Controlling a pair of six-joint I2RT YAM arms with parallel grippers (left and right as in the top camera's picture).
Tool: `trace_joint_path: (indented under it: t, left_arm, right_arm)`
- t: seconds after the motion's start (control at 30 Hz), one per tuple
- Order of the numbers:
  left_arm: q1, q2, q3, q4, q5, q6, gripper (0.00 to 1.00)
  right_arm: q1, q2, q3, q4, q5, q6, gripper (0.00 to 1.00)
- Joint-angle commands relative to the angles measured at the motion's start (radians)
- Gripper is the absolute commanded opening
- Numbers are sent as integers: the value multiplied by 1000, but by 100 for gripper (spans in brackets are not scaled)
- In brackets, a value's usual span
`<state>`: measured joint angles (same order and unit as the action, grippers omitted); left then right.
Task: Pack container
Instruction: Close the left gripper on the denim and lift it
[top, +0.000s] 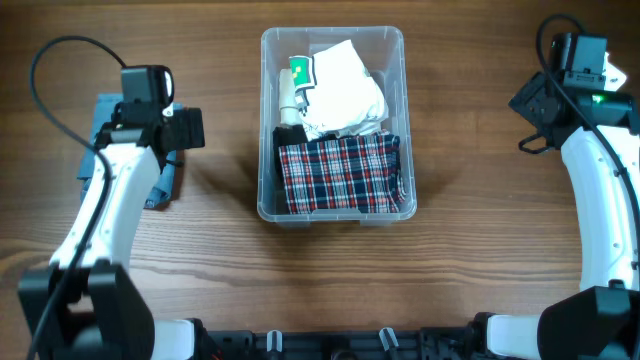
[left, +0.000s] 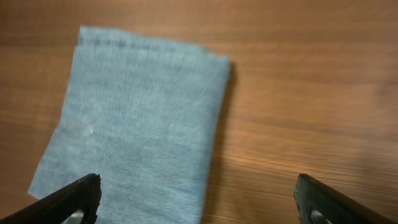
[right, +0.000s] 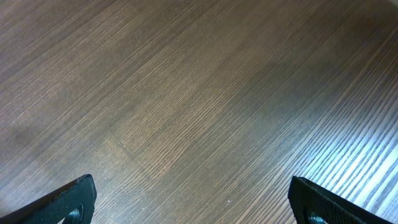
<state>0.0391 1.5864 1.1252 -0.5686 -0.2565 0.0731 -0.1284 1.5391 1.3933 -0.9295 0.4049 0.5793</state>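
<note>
Two robot arms flank a large clear plastic rectangular container (top: 263, 120) standing at the middle of a brown wood-grain table (top: 480, 250). Inside the bin, a folded red, white and navy plaid cloth (top: 338, 175) fills the half nearer the robot. Crumpled white fabric (top: 345, 90) is piled in the far half, and a white bottle with a green label (top: 293, 85) lies along the left wall. A small black item (top: 290, 135) sits between bottle and plaid; what it is cannot be told. On the left, the left gripper (left: 199, 199) hangs over a flat, folded blue-grey cloth (left: 137, 118) lying on the table well apart from the container. Its fingers stand wide apart and grip nothing, the left fingertip above the cloth's near edge. On the right, the right gripper (right: 193, 199) is likewise spread wide and empty above bare wood, away from the bin.
</note>
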Motion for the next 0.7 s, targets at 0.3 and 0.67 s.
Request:
trace_joint_path:
  t: [0.3, 0.67]
  left_arm:
    - [-34, 128, 2, 31, -200, 99, 100]
    - [-32, 217, 2, 12, -202, 160, 99]
  right_arm:
    - [-5, 8, -10, 2, 13, 3, 100]
    - [-5, 8, -10, 2, 13, 4, 100]
